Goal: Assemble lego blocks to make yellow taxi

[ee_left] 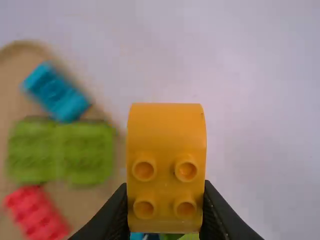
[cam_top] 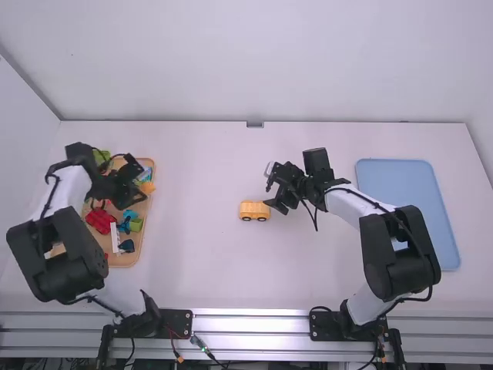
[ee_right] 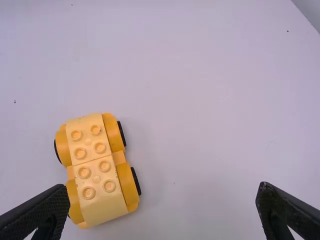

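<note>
Well, what I judge the next move turns on is the sideways gap: the yellow car (cam_top: 254, 210) sits near the middle of the surface (cam_top: 192, 254), on the right-edge side of my left pincer (ee_left: 164, 192) and well apart from it. Its long axis runs roughly along the near edge, from the left side towards the right. My right pincer (ee_right: 162, 210) is much the nearer, wide, with nothing between its fingers, just beside the car's end towards the right edge. The left one is closed on an orange block (ee_left: 166, 130) above the inner side of the tray (cam_top: 115, 260), by the surface's left edge. I'd expect to carry that block across and square its length to the car's

The car shows eight studs in two groups of four, a seam between, rounded ends, deeper yellow sides and black wheels; the block has four studs and a smooth curved end
</note>
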### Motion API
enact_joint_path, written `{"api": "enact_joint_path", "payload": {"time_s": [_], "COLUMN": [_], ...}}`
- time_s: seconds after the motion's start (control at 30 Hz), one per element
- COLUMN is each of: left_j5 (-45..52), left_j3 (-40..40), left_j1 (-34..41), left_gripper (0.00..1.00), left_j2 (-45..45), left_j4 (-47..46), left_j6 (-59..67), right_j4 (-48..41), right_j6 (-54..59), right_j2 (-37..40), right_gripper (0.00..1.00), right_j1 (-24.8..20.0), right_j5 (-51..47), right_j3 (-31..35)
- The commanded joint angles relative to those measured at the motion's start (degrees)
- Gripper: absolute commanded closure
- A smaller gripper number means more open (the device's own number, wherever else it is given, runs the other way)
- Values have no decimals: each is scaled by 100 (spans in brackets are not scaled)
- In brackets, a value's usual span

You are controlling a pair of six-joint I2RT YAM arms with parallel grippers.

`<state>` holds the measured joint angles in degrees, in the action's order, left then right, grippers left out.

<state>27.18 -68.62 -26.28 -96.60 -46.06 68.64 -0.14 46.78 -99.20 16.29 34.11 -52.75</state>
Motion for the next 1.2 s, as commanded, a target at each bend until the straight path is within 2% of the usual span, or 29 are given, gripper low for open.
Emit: {"api": "enact_joint_path", "payload": {"time_s": [0.0, 0.23, 0.4, 0.53, 0.9, 1.17], "left_j5": [31, -431, -739, -721, -337, -774], "left_j3": [184, 549, 590, 573, 579, 579], "left_j1": [568, 2184, 2992, 3265, 3335, 3521], "left_gripper": [90, 91, 97, 98, 97, 98], "left_j2": [70, 46, -212, -566, -1016, -1408], "left_j4": [-13, 859, 1075, 1360, 1423, 1764], "left_j6": [881, 739, 597, 511, 748, 407], "right_j4": [-9, -83, -186, -181, -199, -203], "right_j6": [-28, -50, -48, -48, -46, -48], "right_j2": [138, 138, 138, 138, 138, 138], "right_gripper": [1, 1, 1, 1, 1, 1], "right_j1": [39, 20, 24, -17, -17, -17], "right_j5": [50, 55, 31, 52, 52, 55], "right_j3": [-59, -55, -55, -55, -55, -55]}}
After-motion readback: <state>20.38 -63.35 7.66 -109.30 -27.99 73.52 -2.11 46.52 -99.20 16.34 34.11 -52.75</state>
